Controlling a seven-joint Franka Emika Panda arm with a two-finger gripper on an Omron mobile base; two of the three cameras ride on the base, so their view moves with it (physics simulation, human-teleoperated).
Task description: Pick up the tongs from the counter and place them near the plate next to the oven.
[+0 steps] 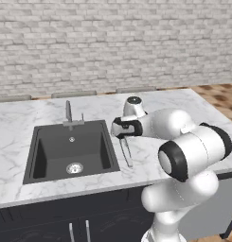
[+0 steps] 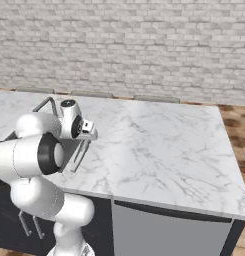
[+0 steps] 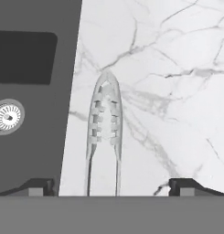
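tongs: slim silvery metal, lying flat on the white marble desk, just beside the right rim of the black sink, lengthwise along that rim, toward the desk's front edge. gripper: poised above the tongs, fingers spread wide apart, one on each side of the tongs' arms, holding nothing. grey faucet: upright behind the sink's back rim.

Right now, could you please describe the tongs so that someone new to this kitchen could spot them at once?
Find the black sink set in the white marble counter. On the marble just beside the sink's right rim lie the tongs, running parallel to that edge. They are slim silvery metal lying flat, with two narrow arms and scalloped tips, unlike the upright grey faucet behind the sink.
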